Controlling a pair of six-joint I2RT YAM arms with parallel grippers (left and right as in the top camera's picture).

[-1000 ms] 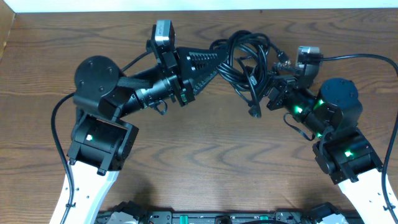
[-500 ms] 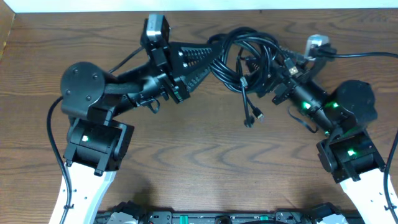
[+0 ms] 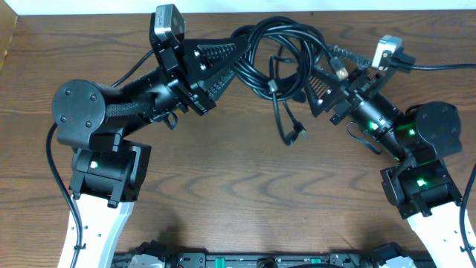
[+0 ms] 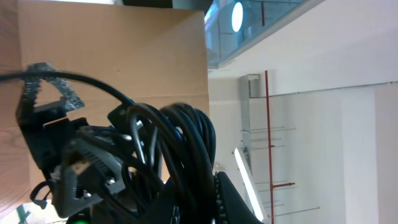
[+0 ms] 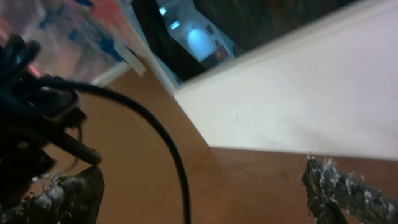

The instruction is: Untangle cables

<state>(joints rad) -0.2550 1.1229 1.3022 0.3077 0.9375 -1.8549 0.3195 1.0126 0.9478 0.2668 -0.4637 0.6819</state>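
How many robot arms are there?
2. The left arm reaches in from the left side and the right arm from the right side, with the cable clump between them. No others seem hidden.

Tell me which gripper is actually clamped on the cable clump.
The left gripper, shut on the cables at the clump's left edge; the right gripper stands wide open.
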